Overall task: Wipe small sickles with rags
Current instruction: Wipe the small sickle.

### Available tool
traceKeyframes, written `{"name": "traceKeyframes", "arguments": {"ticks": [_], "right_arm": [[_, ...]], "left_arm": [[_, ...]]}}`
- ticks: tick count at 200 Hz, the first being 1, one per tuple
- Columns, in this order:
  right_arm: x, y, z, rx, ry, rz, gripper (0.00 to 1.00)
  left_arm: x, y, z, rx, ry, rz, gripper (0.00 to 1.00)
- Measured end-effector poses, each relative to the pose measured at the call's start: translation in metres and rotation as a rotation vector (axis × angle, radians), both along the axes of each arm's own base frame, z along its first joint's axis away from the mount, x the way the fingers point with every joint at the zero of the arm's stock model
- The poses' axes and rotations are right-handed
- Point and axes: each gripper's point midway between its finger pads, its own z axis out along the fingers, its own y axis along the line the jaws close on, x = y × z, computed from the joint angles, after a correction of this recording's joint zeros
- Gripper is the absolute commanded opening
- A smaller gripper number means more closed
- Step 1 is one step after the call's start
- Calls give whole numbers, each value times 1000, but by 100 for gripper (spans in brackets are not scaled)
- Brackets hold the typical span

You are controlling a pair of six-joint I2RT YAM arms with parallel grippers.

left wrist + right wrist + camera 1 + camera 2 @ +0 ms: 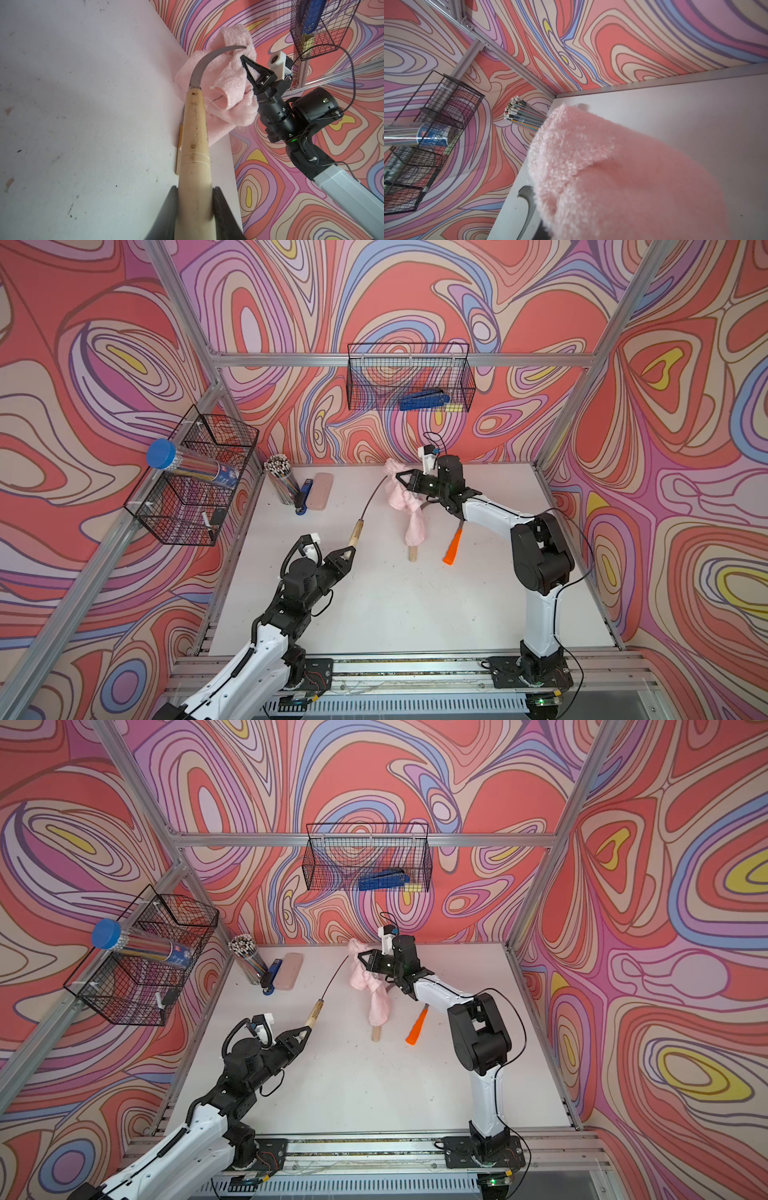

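Note:
My left gripper (351,551) (195,190) is shut on the butt of a pale wooden-handled sickle (357,533) (195,135), held off the table. Its dark curved blade (199,68) ends just beside the pink rag (399,495) (232,83). My right gripper (397,477) is shut on the rag's upper part, at the blade tip. The rag fills the lower middle of the right wrist view (623,176) and hides the jaws. Its loose end hangs over a second wooden-handled sickle (412,553) lying on the table. An orange-handled sickle (453,547) lies beside that, its blade under my right arm.
A pencil cup (282,483), a blue stapler (304,495) and a rigid pink case (322,491) stand at the table's back left. A wire basket (195,477) hangs on the left wall. Another basket (409,377), holding a blue tool, hangs on the back wall.

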Motion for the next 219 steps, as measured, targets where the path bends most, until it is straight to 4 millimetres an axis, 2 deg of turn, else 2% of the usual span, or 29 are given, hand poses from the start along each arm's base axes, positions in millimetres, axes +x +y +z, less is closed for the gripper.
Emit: {"name": "traceKeyframes", "arguments": {"ticks": [37, 55, 85, 104, 123, 166, 192, 219], "right_arm": [[-16, 40, -23, -6, 29, 87, 0], [-19, 44, -30, -6, 45, 101, 0], [-21, 48, -28, 1, 30, 111, 0], [-30, 57, -32, -6, 24, 125, 0], [-51, 75, -45, -28, 37, 162, 0], [-113, 120, -73, -72, 70, 281, 0], [-126, 121, -77, -84, 70, 283, 0], [-128, 114, -63, -87, 45, 260, 0]], "left_arm": [[0, -1, -5, 5, 15, -2, 0], [0, -1, -5, 5, 14, -2, 0], [1, -1, -4, 4, 12, -2, 0], [1, -1, -4, 4, 12, -3, 0], [1, -1, -4, 3, 9, -3, 0], [2, -1, -2, 1, 3, 1, 0], [2, 0, -1, 1, -2, 5, 0], [1, 1, 4, -5, -18, 6, 0]]}}
